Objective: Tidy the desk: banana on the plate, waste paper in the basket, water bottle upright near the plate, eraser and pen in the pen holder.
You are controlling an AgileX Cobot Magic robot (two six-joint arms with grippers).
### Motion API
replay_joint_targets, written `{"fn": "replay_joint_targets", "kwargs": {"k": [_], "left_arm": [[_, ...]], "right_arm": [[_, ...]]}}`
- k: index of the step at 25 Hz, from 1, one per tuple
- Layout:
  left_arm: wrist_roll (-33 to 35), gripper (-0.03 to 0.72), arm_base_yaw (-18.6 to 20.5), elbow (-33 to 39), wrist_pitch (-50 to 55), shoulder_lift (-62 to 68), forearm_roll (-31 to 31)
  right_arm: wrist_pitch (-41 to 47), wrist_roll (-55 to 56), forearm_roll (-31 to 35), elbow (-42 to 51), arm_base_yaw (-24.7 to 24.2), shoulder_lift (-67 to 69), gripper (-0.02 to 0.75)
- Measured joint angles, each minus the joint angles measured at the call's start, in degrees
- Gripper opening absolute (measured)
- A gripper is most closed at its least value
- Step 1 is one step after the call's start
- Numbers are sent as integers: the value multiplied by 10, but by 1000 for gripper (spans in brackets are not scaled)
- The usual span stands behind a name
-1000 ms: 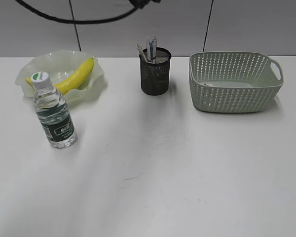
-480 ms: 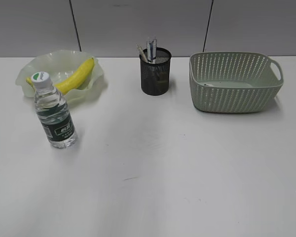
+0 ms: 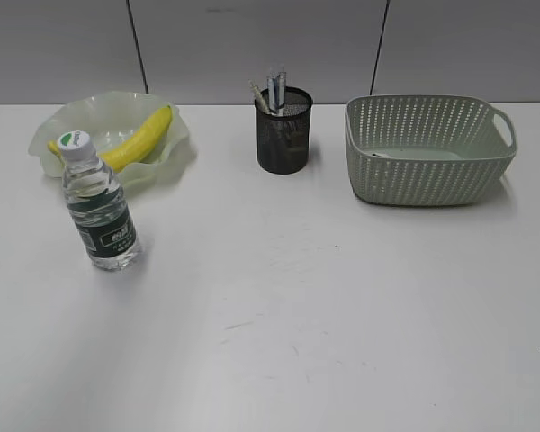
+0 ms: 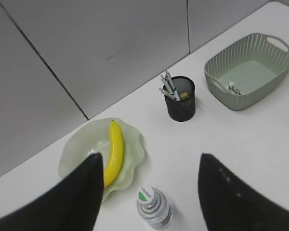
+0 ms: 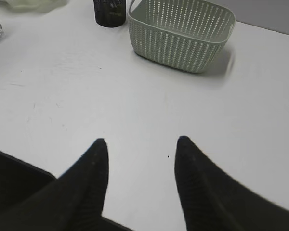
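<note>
The banana (image 3: 139, 137) lies in the pale-green plate (image 3: 76, 117) at the back left of the desk (image 3: 297, 297). In front of the plate the water bottle (image 3: 99, 207) stands upright. Pens (image 3: 274, 90) stick out of the black mesh pen holder (image 3: 283, 135); from above a small yellowish eraser (image 4: 184, 96) shows inside it. A scrap of waste paper (image 4: 234, 88) lies in the basket (image 3: 427, 148). My left gripper (image 4: 149, 155) hangs open high above the bottle (image 4: 154, 209) and the banana (image 4: 114, 149). My right gripper (image 5: 142, 140) is open over bare desk. Neither gripper shows in the exterior view.
A grey panelled wall (image 3: 252, 45) runs behind the desk. In the right wrist view the basket (image 5: 180, 31) and the pen holder (image 5: 109, 12) stand well beyond my fingertips, and a dark edge (image 5: 14, 173) cuts the lower left corner.
A dark cable and arm part that hung across the top of the exterior view one second ago has left the frame. The objects on the desk have not moved.
</note>
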Motion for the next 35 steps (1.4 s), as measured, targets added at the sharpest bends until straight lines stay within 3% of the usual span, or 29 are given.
{"fn": "replay_joint_targets", "kwargs": {"k": [12,18,35], "left_arm": [[-9,462,0,440,-21,-411,-64],[-9,461,0,637,-81,-533,-97],[-9,454,0,653,-83,-542,-110]], "right_arm": [[0,0,18,0,0,0,370],[0,0,23,0,0,0,370],[0,0,26,0,0,0,369]]}}
